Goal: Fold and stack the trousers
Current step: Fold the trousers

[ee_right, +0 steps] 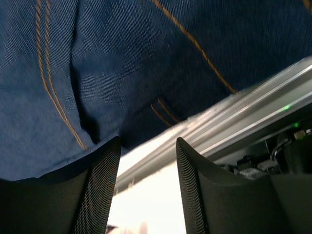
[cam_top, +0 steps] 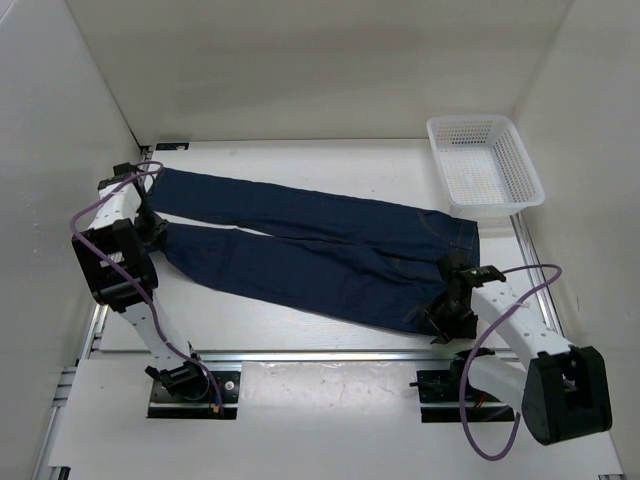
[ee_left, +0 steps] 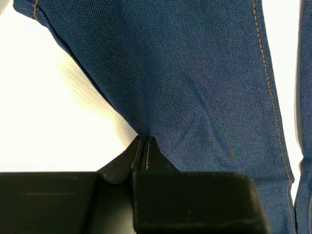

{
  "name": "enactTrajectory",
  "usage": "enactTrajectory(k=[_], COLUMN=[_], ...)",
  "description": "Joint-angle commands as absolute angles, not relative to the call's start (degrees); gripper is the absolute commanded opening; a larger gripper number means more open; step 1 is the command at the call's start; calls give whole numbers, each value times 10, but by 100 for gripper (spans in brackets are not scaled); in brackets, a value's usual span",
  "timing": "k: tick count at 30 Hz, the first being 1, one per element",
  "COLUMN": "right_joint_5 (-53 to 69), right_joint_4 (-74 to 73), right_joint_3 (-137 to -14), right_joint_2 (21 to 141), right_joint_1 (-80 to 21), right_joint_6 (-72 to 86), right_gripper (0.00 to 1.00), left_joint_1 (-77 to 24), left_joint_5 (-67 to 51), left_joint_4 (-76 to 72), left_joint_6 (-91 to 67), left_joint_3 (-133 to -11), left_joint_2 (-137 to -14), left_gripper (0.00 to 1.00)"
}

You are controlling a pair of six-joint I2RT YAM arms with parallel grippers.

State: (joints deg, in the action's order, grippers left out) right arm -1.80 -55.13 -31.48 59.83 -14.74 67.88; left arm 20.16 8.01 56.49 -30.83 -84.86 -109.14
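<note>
Left jaws pinch trousers (cam_top: 340, 255); right jaws gape; basket (cam_top: 485, 165) far right.

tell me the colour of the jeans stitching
Tan stitching on the jeans, clearest in right wrist view.

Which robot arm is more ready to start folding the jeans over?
Probably left: the left gripper is shut, pinching the trousers at a leg's edge, so it could carry that leg toward the waist. The right gripper is open by the waist end, holding nothing.
</note>
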Motion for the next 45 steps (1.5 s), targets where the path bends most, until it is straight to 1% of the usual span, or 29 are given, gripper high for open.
enactTrajectory(k=[1, 5, 6, 8, 9, 10, 11, 12, 14, 18, 23, 27, 32, 35, 37, 41, 45], right_joint_5=[-61, -67, -74, -84, -92, -111, -125, -140, -191, -249, -290, -280, -272, -279, -279, -272, -266], right_joint_4=[-522, -511, -511, -505, -505, -524, -535, -564, -592, -650, -729, -767, -829, -863, -877, -877, -877], right_joint_3=[-338, -338, -338, -338, -338, -358, -370, -383, -426, -488, -535, -556, -623, -642, -642, -637, -625], right_joint_2=[619, 650, 650, 650, 650, 644, 636, 622, 600, 531, 482, 442, 419, 404, 388, 349, 344], right_joint_1=[-147, -147, -147, -152, -152, -152, -152, -157, -164, -164, -164, -164, -164, -164, -164, -164, -164], right_joint_6=[693, 700, 705, 705, 705, 705, 705, 699, 686, 651, 633, 639, 639, 644, 644, 631, 631], right_gripper=[54, 48, 39, 29, 22, 10, 4, 0, 0, 0, 0, 0, 0, 0, 0, 0, 0], left_joint_1=[200, 200, 200, 200, 200, 200, 200, 200, 200, 200, 206, 211, 217, 250, 268, 274, 264], left_joint_5=[90, 90, 90, 90, 90, 90, 90, 90, 90, 103, 98, 120, 133, 138, 138, 133, 113], left_joint_4=[562, 567, 567, 567, 567, 572, 577, 577, 591, 617, 622, 628, 628, 628, 628, 621, 616], left_joint_6=[-303, -303, -303, -308, -308, -308, -308, -308, -314, -321, -327, -339, -345, -339, -334, -323, -304], left_joint_3=[-853, -853, -853, -859, -859, -859, -864, -871, -886, -918, -912, -876, -836, -806, -783, -759, -773], left_joint_2=[-1047, -1047, -1047, -1047, -1047, -1041, -1041, -1035, -1027, -1002, -960, -923, -858, -824, -810, -772, -763], left_gripper=[10, 10, 10, 10, 10, 10, 10, 10, 10, 10, 10, 10, 10, 10, 10, 10, 10])
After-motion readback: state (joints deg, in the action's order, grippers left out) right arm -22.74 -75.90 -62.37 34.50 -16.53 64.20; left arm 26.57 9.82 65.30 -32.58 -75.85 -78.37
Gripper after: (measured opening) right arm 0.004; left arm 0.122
